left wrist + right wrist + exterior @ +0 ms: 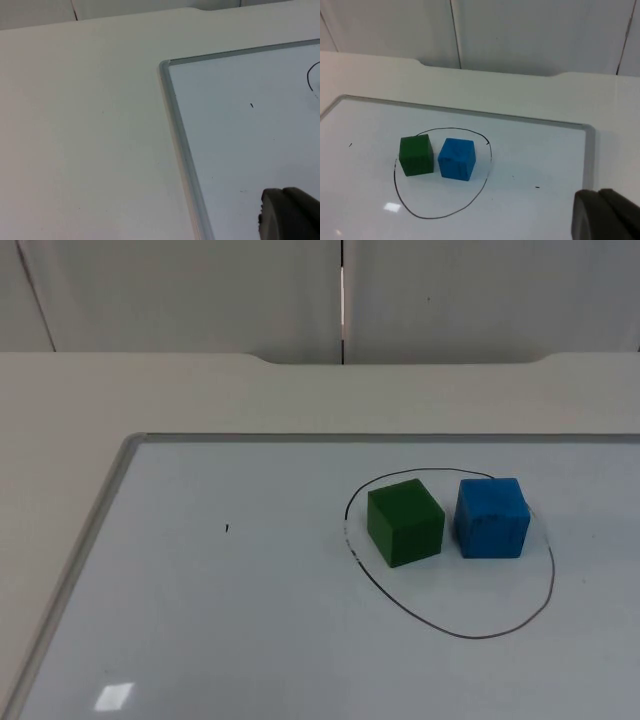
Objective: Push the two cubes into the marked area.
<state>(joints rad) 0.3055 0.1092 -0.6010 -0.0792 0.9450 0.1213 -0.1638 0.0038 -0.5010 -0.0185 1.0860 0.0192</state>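
A green cube (405, 522) and a blue cube (492, 517) stand side by side, a narrow gap between them, inside a hand-drawn black loop (455, 633) on the whiteboard. The green one's left side sits close to the line. In the right wrist view the green cube (416, 155), the blue cube (456, 158) and the loop (440, 216) lie well ahead of my right gripper (606, 216), which waits off to the board's right side. My left gripper (290, 216) waits above the board's left part, far from both cubes.
The whiteboard's metal frame (100, 525) runs along the left and the back, and its corner (165, 64) shows in the left wrist view. A small black mark (227, 529) sits on the board left of the loop. A grey partition wall (200, 290) closes the table behind.
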